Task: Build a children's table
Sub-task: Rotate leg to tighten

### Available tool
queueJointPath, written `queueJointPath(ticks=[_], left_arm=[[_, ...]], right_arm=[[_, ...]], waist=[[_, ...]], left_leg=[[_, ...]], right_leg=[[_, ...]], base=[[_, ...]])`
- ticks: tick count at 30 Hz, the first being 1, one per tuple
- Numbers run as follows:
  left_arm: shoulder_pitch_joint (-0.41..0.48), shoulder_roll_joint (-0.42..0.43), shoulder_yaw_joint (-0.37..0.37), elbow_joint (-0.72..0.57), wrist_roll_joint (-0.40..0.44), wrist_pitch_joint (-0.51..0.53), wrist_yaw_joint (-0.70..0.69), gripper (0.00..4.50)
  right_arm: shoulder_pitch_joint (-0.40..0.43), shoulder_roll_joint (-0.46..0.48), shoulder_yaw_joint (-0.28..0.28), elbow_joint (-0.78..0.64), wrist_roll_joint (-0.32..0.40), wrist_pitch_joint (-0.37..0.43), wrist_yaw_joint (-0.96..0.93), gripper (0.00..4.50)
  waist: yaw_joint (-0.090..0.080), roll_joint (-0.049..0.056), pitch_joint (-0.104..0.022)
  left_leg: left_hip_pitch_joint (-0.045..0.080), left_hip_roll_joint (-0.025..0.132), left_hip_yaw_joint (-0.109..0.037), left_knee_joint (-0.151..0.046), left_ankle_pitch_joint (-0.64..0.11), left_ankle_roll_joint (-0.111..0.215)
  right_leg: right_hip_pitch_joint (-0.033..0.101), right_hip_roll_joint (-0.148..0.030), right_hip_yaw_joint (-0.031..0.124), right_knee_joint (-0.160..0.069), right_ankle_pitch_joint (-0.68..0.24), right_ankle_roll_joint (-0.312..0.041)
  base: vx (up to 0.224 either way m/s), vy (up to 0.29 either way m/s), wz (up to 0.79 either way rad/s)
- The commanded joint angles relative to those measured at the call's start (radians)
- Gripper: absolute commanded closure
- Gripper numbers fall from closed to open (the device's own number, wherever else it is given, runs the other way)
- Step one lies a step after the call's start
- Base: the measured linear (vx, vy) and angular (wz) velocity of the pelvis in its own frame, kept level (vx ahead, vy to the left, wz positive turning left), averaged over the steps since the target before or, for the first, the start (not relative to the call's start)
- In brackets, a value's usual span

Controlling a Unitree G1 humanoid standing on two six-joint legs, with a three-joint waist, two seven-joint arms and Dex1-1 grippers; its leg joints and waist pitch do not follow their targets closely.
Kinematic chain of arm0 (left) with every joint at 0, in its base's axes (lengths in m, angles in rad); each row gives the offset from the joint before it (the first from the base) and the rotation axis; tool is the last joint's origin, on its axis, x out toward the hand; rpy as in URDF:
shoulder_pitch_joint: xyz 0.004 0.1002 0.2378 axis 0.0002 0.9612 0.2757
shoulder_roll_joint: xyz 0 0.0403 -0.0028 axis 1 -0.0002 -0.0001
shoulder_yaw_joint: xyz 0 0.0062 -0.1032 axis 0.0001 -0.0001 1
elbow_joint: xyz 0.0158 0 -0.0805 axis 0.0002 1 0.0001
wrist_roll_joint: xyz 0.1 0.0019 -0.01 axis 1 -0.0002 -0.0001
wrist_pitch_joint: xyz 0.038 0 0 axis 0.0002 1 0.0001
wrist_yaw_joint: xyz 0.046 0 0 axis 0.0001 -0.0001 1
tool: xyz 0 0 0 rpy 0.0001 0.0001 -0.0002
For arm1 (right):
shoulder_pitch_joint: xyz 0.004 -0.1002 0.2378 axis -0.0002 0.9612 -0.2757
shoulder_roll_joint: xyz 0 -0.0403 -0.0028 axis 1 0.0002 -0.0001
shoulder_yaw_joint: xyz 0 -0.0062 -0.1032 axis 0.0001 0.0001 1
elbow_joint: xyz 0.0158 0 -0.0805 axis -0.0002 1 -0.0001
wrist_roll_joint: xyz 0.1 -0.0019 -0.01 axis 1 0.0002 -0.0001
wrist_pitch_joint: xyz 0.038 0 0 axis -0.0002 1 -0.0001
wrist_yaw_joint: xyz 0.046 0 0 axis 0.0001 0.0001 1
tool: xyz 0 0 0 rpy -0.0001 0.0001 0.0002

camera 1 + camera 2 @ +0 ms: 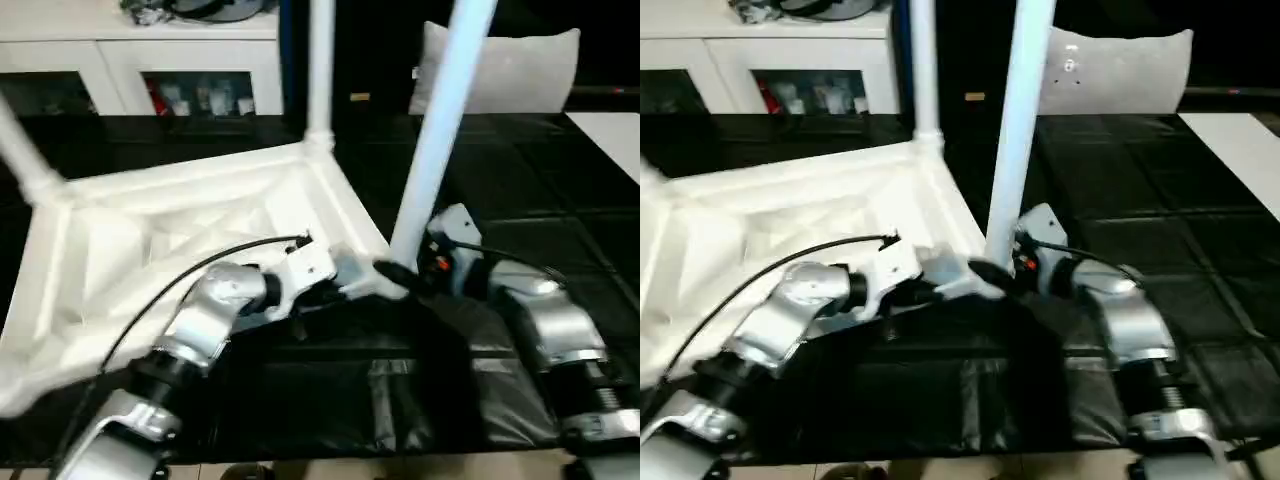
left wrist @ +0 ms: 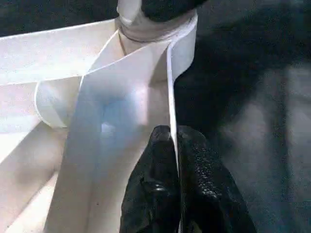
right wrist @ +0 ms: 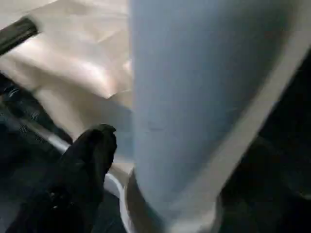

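Note:
The children's table lies upside down on the black worktop, its ribbed white underside (image 1: 150,240) facing up. One white leg (image 1: 440,120) stands in the near right corner socket, another (image 1: 320,70) in the far corner, and a third (image 1: 20,150) at the left. My left gripper (image 2: 174,145) is shut on the thin rim of the top, just beside the near right socket. My right gripper (image 1: 400,272) sits at the base of the near right leg (image 3: 194,97), open. One black finger (image 3: 90,160) stands a little off the leg's side.
A white cabinet (image 1: 150,50) with shelves runs along the back left. A grey pillow (image 1: 510,65) leans at the back right. A black sheet (image 1: 380,390) covers the worktop in front of the table, and a white surface (image 1: 610,130) shows at the right edge.

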Motion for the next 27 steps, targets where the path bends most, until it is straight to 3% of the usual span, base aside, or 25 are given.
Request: queueJointPath(ticks=[1,6,10,17,27], left_arm=[[0.02,0.015,-0.028,-0.012,-0.035,-0.043,-0.075,4.5],[0.016,0.055,-0.039,0.007,-0.035,-0.082,-0.14,4.5],[0.023,0.092,-0.044,-0.012,-0.064,-0.096,-0.22,4.5],[0.023,0.125,-0.057,-0.012,-0.08,-0.135,-0.296,4.5],[0.018,0.136,-0.06,0.0,-0.09,-0.145,-0.31,4.5]], right_arm=[[0.006,-0.036,0.019,-0.016,0.032,-0.02,0.101,0.53],[0.009,-0.078,0.038,-0.014,0.056,-0.032,0.217,0.53],[0.022,-0.103,0.05,-0.032,0.086,-0.009,0.304,0.79],[0.029,-0.122,0.069,-0.033,0.103,-0.012,0.378,1.37],[0.035,-0.124,0.078,-0.047,0.122,0.001,0.409,2.29]], waist=[[0.005,-0.015,-0.065],[0.006,-0.015,-0.064],[0.011,-0.015,-0.065],[0.016,-0.015,-0.06],[0.02,-0.017,-0.061]], left_leg=[[0.017,0.052,-0.015,-0.06,-0.153,0.092],[0.015,0.053,-0.015,-0.059,-0.148,0.092],[0.013,0.054,-0.014,-0.057,-0.135,0.1],[0.018,0.057,-0.014,-0.062,-0.173,0.079],[0.015,0.055,-0.014,-0.06,-0.15,0.081]], right_leg=[[0.051,-0.067,0.039,-0.073,-0.088,-0.246],[0.052,-0.067,0.038,-0.07,-0.08,-0.254],[0.052,-0.067,0.037,-0.067,-0.067,-0.261],[0.046,-0.067,0.038,-0.073,-0.137,-0.255],[0.048,-0.067,0.037,-0.069,-0.108,-0.254]], base=[[0.0,0.0,0.0],[0.0,0.0,0.0],[0.0,0.0,0.0],[0.0,0.0,0.0],[0.0,0.0,0.0]])
